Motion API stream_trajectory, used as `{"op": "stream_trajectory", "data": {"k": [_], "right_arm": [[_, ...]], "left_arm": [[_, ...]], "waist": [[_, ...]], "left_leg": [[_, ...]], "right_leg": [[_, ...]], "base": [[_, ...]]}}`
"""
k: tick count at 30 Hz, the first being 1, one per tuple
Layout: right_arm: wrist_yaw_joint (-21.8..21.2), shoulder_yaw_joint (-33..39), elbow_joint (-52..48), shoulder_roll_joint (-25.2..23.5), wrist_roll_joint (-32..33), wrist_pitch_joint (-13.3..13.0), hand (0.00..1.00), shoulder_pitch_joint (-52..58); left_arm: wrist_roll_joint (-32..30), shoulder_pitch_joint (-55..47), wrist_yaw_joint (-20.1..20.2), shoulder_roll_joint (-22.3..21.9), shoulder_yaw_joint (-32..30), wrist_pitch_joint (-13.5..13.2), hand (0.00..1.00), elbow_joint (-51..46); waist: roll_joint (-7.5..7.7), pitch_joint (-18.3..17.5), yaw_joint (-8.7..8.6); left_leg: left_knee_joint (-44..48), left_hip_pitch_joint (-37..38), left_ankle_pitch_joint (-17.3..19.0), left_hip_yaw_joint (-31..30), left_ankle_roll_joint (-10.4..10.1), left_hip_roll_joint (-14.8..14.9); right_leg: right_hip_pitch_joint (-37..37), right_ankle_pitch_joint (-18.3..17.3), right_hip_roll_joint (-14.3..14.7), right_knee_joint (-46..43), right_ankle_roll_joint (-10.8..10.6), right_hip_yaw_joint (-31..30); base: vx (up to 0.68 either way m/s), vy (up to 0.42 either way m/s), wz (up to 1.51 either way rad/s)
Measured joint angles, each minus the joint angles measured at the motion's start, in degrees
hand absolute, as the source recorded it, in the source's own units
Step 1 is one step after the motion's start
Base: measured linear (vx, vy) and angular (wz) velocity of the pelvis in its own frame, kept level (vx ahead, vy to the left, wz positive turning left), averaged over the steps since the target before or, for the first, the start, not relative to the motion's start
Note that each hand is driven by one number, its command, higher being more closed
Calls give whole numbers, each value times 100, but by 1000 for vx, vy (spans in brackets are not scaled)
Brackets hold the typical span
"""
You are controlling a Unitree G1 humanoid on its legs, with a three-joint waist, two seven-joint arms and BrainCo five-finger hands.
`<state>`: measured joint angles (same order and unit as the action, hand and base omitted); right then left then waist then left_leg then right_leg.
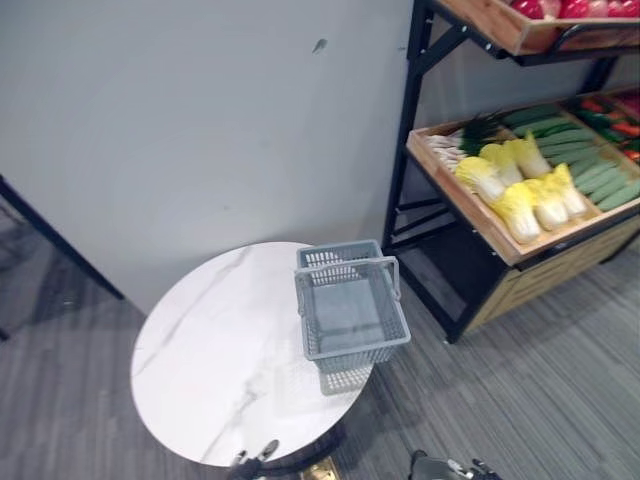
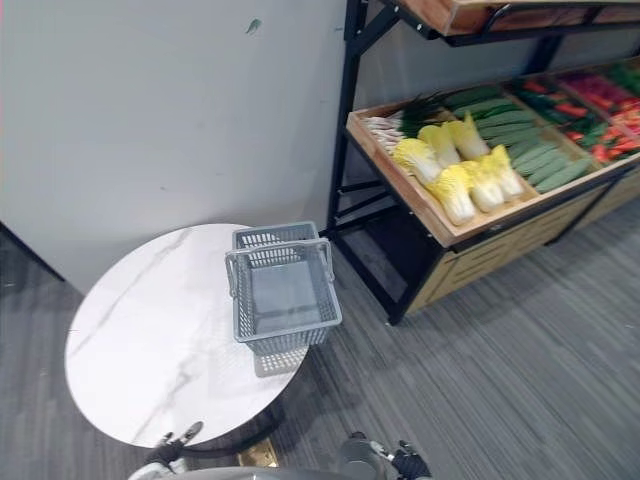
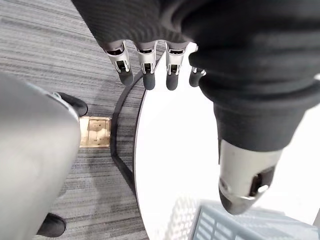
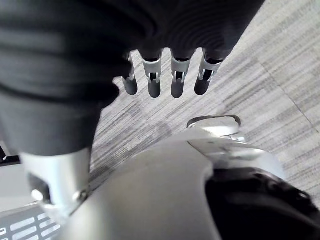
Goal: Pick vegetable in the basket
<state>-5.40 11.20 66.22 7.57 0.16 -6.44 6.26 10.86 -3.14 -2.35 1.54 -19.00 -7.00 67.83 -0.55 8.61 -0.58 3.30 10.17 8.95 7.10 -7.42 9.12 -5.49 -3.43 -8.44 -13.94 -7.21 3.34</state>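
Several yellow-green cabbages lie in two rows in a sloped wooden tray on a black rack standing against the grey wall. Beside them in the same tray are green cucumbers and a bunch of green onions. A higher tray on the rack carries red produce. None of the vegetables is in the basket.

A round white marble desk stands on the grey striped floor, near the rack and to its left, with a strip of floor between them. The grey plastic basket sits at the desk's far right edge, empty, its mesh walls throwing a shadow on the desk top.

The left robot hand hangs at the desk's near edge. Its fingers are straight, its thumb is stretched apart from them, and it grips nothing. A corner of the basket shows just past the thumb. The right robot hand hangs over the floor off the desk's near right side, its fingers likewise straight and empty.

The basket lies between the two robot hands and the rack, across the desk from the left one. The cabbages and other vegetables are well apart from both robot hands, beyond the desk's right edge.
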Motion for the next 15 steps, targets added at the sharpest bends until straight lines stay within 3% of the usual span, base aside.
{"op": "stream_trajectory", "data": {"k": [2, 6, 12, 15], "right_arm": [[2, -30, 10, 43, -5, 2, 0, -23], [79, -91, 186, 61, -6, -2, 0, -146], [328, 44, 188, 87, 4, -4, 0, -176], [571, 252, -399, 188, -207, -7, 0, -289]], "left_arm": [[-2, 4, 16, -88, -131, -2, 0, -1], [4, 31, 17, -69, -174, -6, 0, -15], [-3, 49, -11, -33, -89, 2, 0, -9], [-90, 71, -100, 98, 190, 0, 0, -16]], "waist": [[-78, 2, -6], [-33, 12, 60], [-40, 15, 54], [-41, 18, -28]], "left_leg": [[-263, -7, -311, -11, -147, 211], [-424, -295, -805, -9, -256, 397], [-541, -413, -861, 35, -234, 391], [-722, -571, -859, 188, -227, 294]], "right_leg": [[80, -59, 167, 94, 106, 309], [237, -23, 348, 509, 246, 818], [376, 105, 360, 926, 194, 1024], [204, 337, 310, 1173, 171, 939]], "base": [[174, -260, 65], [74, -203, 62], [-26, -23, 22], [-70, 65, -9]]}}
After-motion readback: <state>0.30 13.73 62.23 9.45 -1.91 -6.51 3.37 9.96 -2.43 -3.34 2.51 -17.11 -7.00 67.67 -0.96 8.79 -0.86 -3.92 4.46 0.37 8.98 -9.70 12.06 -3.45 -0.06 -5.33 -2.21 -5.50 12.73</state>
